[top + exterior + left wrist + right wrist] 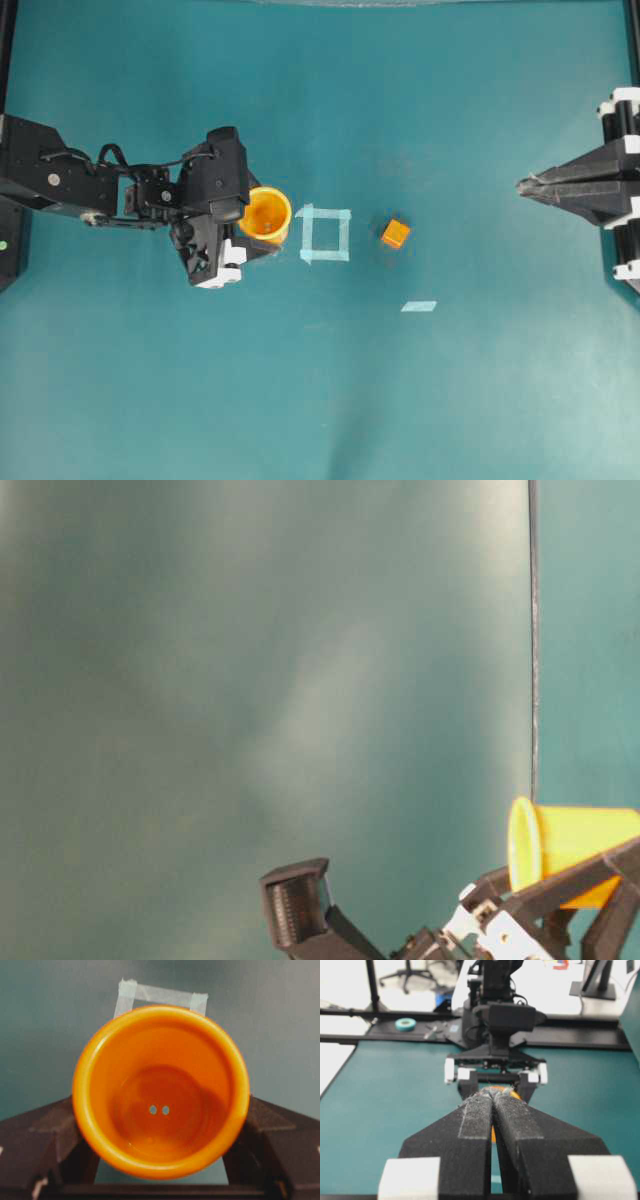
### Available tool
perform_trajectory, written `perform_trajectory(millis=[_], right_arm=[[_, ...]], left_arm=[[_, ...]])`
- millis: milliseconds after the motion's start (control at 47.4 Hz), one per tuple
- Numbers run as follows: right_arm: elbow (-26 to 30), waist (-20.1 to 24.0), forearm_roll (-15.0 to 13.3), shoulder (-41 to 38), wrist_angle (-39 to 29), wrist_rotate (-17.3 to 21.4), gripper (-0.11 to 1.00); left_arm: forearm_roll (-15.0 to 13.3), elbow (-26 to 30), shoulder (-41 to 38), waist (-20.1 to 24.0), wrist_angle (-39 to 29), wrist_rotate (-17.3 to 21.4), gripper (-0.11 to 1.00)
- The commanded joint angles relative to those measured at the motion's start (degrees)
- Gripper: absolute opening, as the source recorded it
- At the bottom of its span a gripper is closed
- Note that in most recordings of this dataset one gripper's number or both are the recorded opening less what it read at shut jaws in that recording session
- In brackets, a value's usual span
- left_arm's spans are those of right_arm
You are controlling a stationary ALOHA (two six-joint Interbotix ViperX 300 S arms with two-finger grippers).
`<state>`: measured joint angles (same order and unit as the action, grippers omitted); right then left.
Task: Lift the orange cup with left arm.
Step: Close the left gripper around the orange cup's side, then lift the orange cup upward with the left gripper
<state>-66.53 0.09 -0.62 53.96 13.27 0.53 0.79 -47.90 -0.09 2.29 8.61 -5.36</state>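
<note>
Teal tabletop (320, 400) fills the overhead view, with the left arm (60, 180) reaching in from the left edge. Its end effector (262, 236) is closed on the orange cup (266, 213), which sits just left of a square outline of pale tape (325, 234). Past the square lies a small orange cube (395, 233), and a loose strip of tape (419, 306) lies nearer the lower right.

Only the table-level view shows height: the cup (570, 845) is upright, mouth facing up, with black fingers (575, 880) beside it.

The left wrist view looks straight into the cup (161, 1091), showing two small holes (159, 1109) in its bottom and a finger (40, 1135) pressed on each side.

The right end effector (524, 185) rests at the far right, its tips pinched together on nothing; its own camera confirms this (493, 1096) and shows a roll of tape (405, 1023) beyond the tabletop.

No readable writing shows.
</note>
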Motion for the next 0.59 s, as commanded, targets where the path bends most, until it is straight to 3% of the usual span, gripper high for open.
perform_trajectory(millis=[0,569], right_arm=[[1.93,0.09,0.0,-0.26,0.26,0.09,0.0],[2.64,0.09,0.0,-0.26,-0.88,0.09,0.0]], left_arm=[[0.18,1.05,2.29,-0.09,0.09,0.18,0.64],[0.18,1.32,9.67,-0.09,-6.15,0.18,0.64]])
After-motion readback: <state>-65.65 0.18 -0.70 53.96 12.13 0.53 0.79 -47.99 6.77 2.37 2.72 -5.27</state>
